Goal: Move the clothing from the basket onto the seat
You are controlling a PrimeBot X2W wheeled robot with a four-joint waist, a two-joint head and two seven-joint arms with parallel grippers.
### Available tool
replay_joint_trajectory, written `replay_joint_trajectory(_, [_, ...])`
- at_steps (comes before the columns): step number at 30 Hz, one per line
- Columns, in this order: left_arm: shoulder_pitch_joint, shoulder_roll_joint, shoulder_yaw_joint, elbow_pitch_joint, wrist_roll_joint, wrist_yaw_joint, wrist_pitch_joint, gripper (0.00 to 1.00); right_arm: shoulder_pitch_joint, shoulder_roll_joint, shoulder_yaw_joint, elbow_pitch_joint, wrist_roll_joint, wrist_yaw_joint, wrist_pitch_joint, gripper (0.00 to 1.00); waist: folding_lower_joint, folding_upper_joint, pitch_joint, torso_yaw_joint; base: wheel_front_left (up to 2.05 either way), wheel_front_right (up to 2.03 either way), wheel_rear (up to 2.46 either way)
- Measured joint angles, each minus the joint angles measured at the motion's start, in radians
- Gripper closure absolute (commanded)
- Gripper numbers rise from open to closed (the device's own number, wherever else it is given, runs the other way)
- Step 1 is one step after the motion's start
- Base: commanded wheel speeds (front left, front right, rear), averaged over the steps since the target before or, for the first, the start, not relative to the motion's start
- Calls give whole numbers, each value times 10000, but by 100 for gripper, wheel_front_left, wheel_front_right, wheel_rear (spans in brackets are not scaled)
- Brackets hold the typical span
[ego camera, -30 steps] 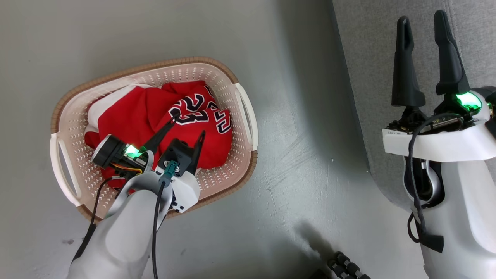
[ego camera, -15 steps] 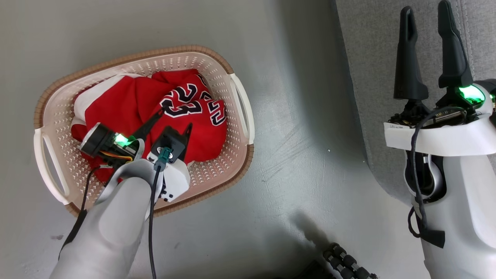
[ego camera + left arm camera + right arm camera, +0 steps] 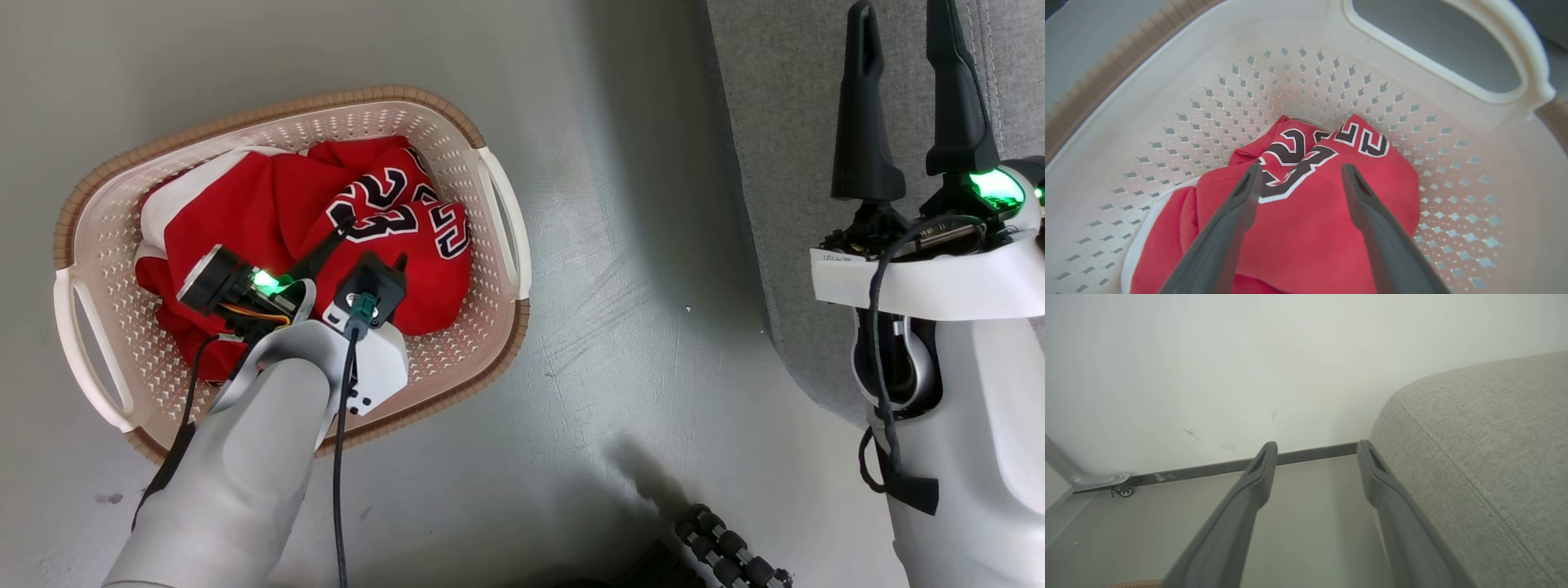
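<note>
The cream basket (image 3: 269, 114) with a brown rim stands on the grey floor. In it lies the crumpled red clothing (image 3: 245, 212); black "23" numbers show on its top fold. My left gripper (image 3: 375, 241) reaches down into the basket, open, with its fingers just above the numbered fold. In the left wrist view the left gripper (image 3: 1301, 169) straddles the clothing (image 3: 1310, 228) near the perforated basket wall (image 3: 1331, 73). My right gripper (image 3: 898, 16) is open and holds nothing, over the edge of the grey seat (image 3: 784, 122). The right gripper (image 3: 1316, 447) points at a wall, with the seat (image 3: 1486, 437) to its right.
A strip of bare grey floor (image 3: 637, 286) separates the basket from the seat. A black ribbed part (image 3: 727, 551) lies at the bottom edge. In the right wrist view a white wall (image 3: 1249, 375) meets a dark baseboard, with a small caster (image 3: 1124, 492) at left.
The head camera has shifted, so the basket sits further left and higher in the picture. My left gripper has tipped more steeply down onto the numbered fold, still open. The right gripper keeps its pose.
</note>
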Motion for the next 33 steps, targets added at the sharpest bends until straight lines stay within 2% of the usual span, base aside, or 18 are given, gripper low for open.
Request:
replay_joint_trajectory(4, [-87,-19,-82,276,63,-8,109,18,-8,0,59,15,21,0,0,0,0,0,-6,-4,0,0,0])
replay_joint_trajectory(7, [-87,-27,-117,487,127,-6,171,38,-11,0,67,27,77,0,0,0,0,0,-20,-9,0,0,0])
replay_joint_trajectory(10, [-97,-36,-151,656,163,2,255,74,-12,0,65,40,77,0,0,0,0,0,-34,-14,0,0,0])
replay_joint_trajectory(11, [-105,-36,-153,704,163,4,255,100,-13,0,59,44,77,0,0,0,0,0,-41,-16,0,0,0])
replay_joint_trajectory(33, [-352,-188,244,144,-359,416,-376,100,-25,-2,-109,194,65,0,0,0,0,0,-292,386,0,0,0])
